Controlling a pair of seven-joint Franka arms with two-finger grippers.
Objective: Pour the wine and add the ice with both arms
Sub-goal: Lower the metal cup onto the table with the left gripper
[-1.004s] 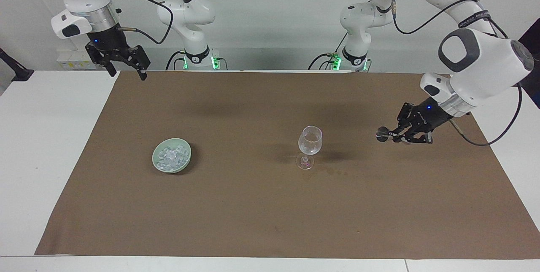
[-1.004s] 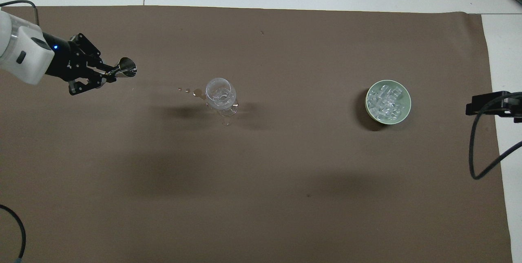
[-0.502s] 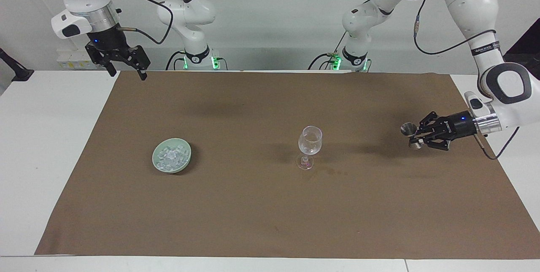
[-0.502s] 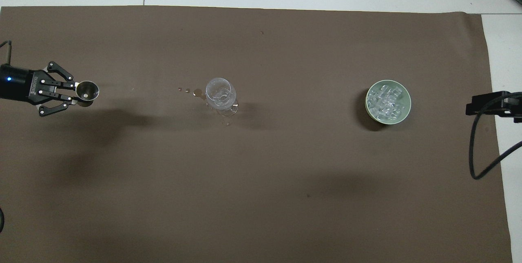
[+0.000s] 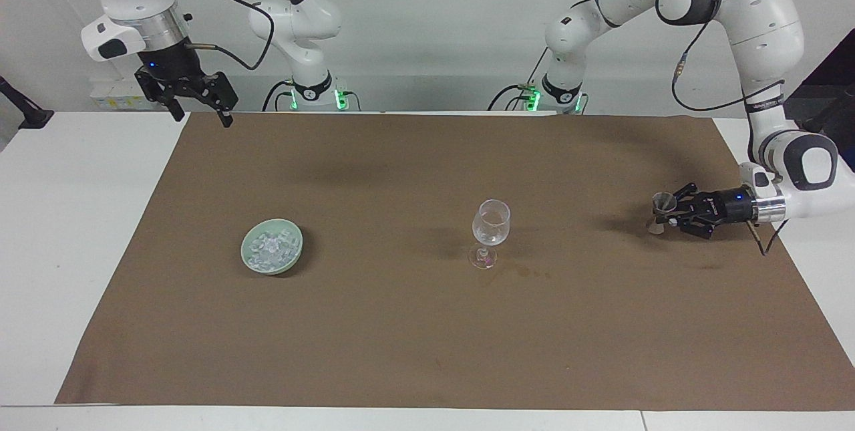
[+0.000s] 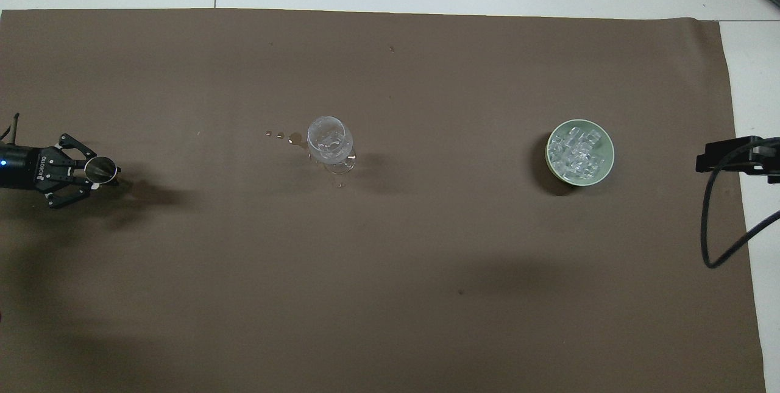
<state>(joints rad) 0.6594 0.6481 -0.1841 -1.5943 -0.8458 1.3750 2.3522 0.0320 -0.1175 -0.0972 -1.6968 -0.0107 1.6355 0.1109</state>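
Left pincer (image 5: 668, 214) clamps a small metal cup (image 5: 661, 202); right pincer (image 5: 200, 105) gapes.

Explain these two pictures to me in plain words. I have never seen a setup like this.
These are two white robot arms at a table covered by a brown mat. One picture is taken from across the table, facing the robots; the other looks down from above their own end.

On the mat stand a clear stemmed glass and a pale green bowl filled with ice. A few spilled drops lie beside the glass.

The left gripper, low over the mat at the left arm's end of the table, has its jaws shut on a small metal measuring cup. The right gripper waits, jaws open and empty, raised above the mat's edge at the right arm's end of the table.
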